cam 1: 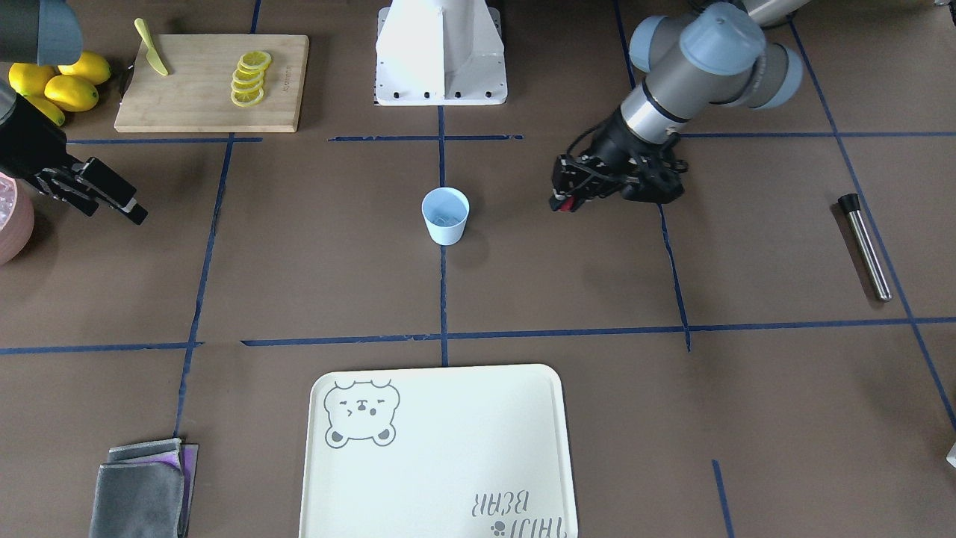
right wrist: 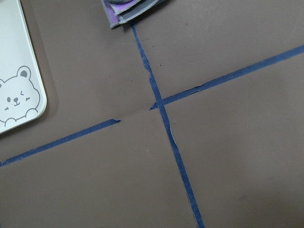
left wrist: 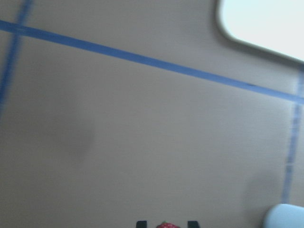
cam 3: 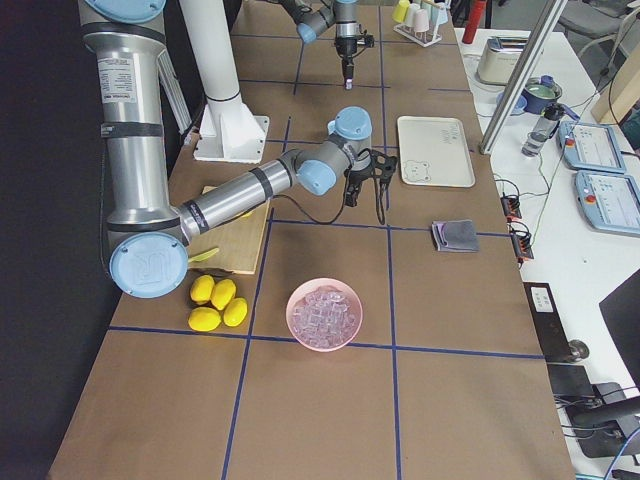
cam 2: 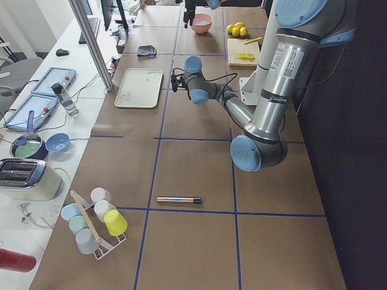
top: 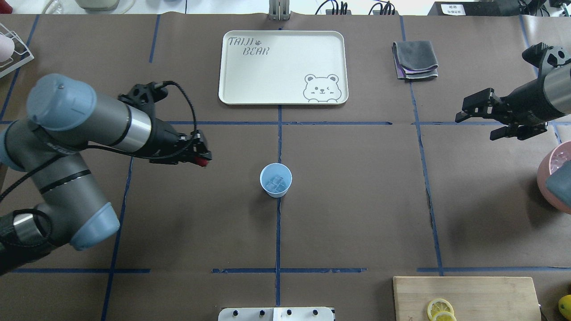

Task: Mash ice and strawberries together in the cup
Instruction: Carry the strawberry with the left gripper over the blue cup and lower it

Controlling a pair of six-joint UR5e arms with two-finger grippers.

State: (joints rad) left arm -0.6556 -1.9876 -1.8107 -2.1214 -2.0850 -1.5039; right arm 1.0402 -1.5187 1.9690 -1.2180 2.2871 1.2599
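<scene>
The pale blue cup (cam 1: 445, 215) stands upright at the table's middle, and also shows in the overhead view (top: 275, 179). Clear ice (top: 275, 182) chunks lie inside it. My left gripper (top: 203, 158) is shut on a small red strawberry (cam 1: 569, 205) and hovers above the table, off to one side of the cup. The berry's top (left wrist: 166, 225) peeks between the fingers in the left wrist view, with the cup's rim (left wrist: 285, 216) at the lower right. My right gripper (top: 476, 127) is open and empty, far from the cup, near a pink bowl.
A pink bowl (cam 3: 324, 314) of ice sits by my right arm, with lemons (cam 3: 215, 300) behind it. A cutting board (cam 1: 213, 82) holds lemon slices (cam 1: 250, 78) and a yellow knife (cam 1: 151, 57). A metal muddler (cam 1: 864, 246), a bear tray (top: 283, 67) and a folded cloth (top: 415, 60) lie around.
</scene>
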